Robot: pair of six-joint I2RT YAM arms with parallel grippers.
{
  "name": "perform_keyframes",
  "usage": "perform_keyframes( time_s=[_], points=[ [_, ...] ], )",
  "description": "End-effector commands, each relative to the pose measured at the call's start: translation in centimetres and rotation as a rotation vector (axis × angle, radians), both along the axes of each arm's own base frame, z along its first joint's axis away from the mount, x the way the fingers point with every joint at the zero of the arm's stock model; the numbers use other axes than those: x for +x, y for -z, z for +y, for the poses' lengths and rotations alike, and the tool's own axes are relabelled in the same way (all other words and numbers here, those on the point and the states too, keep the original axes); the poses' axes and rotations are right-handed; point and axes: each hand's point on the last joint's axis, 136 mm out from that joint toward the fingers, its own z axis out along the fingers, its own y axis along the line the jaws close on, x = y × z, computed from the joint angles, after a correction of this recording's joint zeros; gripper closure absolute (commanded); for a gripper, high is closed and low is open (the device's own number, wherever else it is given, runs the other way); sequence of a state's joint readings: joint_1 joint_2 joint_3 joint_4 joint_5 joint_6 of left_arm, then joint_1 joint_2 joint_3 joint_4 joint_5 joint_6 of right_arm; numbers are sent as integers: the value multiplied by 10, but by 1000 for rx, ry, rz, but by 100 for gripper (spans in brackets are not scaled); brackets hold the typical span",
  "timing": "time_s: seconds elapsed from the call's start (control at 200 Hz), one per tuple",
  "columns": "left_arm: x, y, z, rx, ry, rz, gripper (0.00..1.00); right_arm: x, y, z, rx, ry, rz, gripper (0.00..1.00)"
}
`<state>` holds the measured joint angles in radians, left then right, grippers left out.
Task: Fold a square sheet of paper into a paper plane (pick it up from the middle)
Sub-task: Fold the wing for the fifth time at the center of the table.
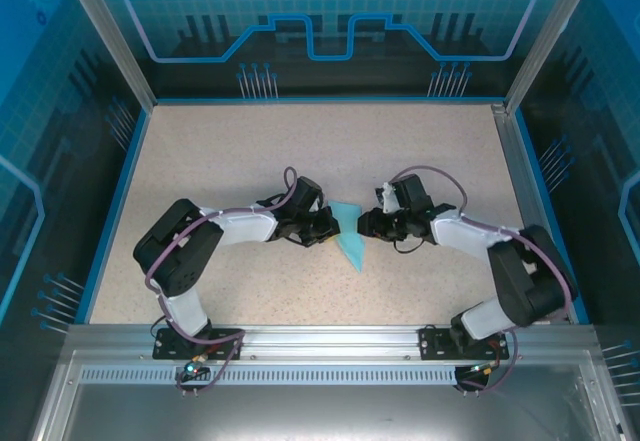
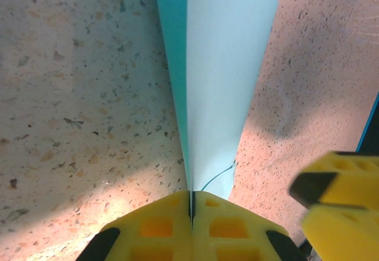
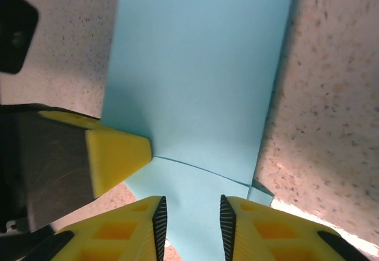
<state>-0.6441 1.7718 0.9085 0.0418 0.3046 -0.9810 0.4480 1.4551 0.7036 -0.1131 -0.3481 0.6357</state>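
From above, one sheet of paper (image 1: 350, 241), light turquoise and folded to a narrow kite, lies about the middle of the table (image 1: 220, 151). Its long axis runs far to near, with the point toward the near edge. The left gripper (image 1: 330, 227) meets it from the left and the right gripper (image 1: 366, 224) from the right, both about equally close.

On the left wrist camera, the left gripper (image 2: 191, 208) is pinched together on the paper's near end. The sheet (image 2: 219, 65) runs straight ahead of the fingers.

On the right wrist camera, the right gripper (image 3: 192, 219) stands apart, unclamped. The paper (image 3: 195, 77) lies in the gap and widens directly ahead. A left finger (image 3: 118, 154) touches its left edge. Any regrasp looks like a short forward reach.
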Motion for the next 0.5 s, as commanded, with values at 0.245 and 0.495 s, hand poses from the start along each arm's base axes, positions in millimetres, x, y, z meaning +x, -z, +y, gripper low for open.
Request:
perform_keyframes(
  time_s=[0.245, 0.495],
  points=[
    [4, -16, -3, -21, 6, -19, 96, -35, 2, 7, -460, -155, -414, 67],
    [3, -17, -3, -23, 4, -9, 95, -55, 13, 31, -537, -286, -460, 51]
  ],
)
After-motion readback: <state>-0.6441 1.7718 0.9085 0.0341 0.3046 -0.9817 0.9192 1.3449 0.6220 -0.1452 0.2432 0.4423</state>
